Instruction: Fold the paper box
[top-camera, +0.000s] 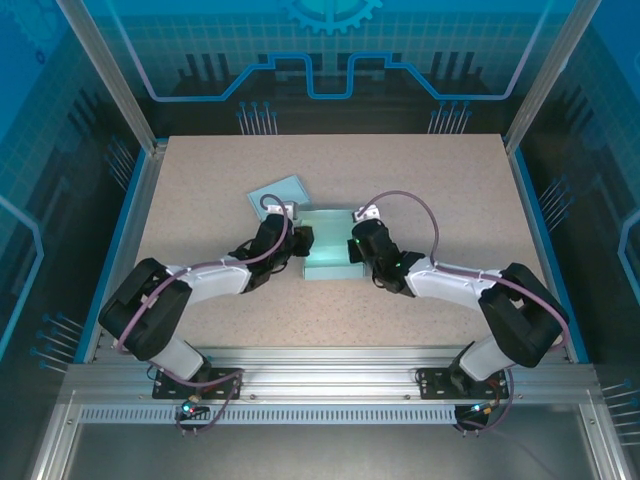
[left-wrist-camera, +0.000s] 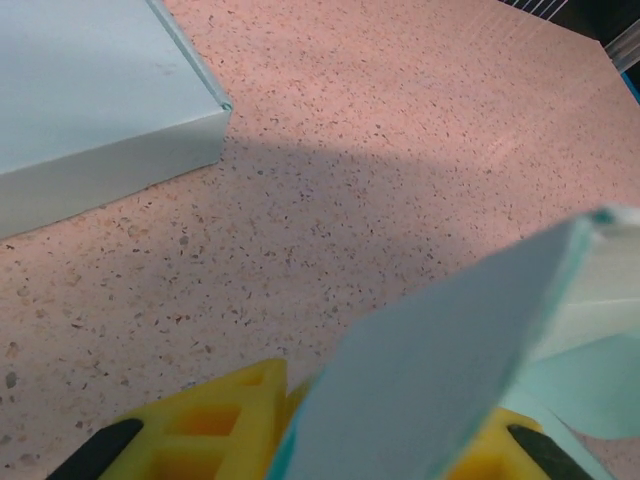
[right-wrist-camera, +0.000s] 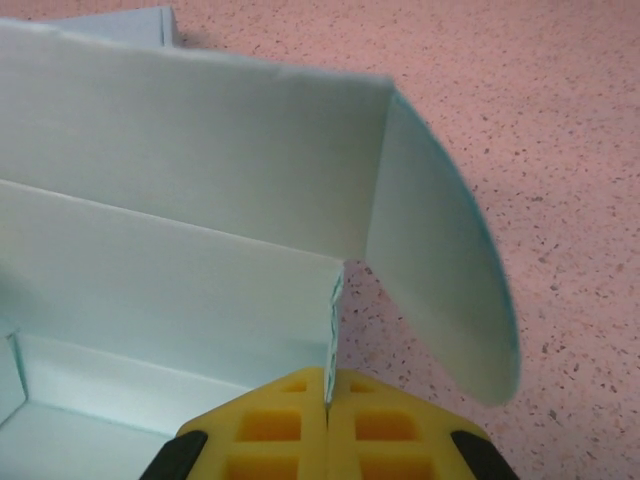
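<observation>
- The right gripper (right-wrist-camera: 327, 425) has its yellow pads pressed together on the upright edge of an inner wall of the pale turquoise paper box (right-wrist-camera: 180, 160).
- A rounded flap (right-wrist-camera: 440, 270) curves away just right of that pinch. The tall back panel stands beyond it.
- The left gripper (left-wrist-camera: 370, 445) has a turquoise panel (left-wrist-camera: 450, 350) rising between its yellow fingers (left-wrist-camera: 230, 420). I cannot tell whether they clamp it.
- From above, the box (top-camera: 328, 262) lies between the left gripper (top-camera: 293, 240) and the right gripper (top-camera: 357, 243).
- Both arms are equally near, so any inward fold likely goes toward the box's middle.
- A second flat, pale blue box (top-camera: 278, 192) rests behind on the speckled table (top-camera: 450, 180).
</observation>
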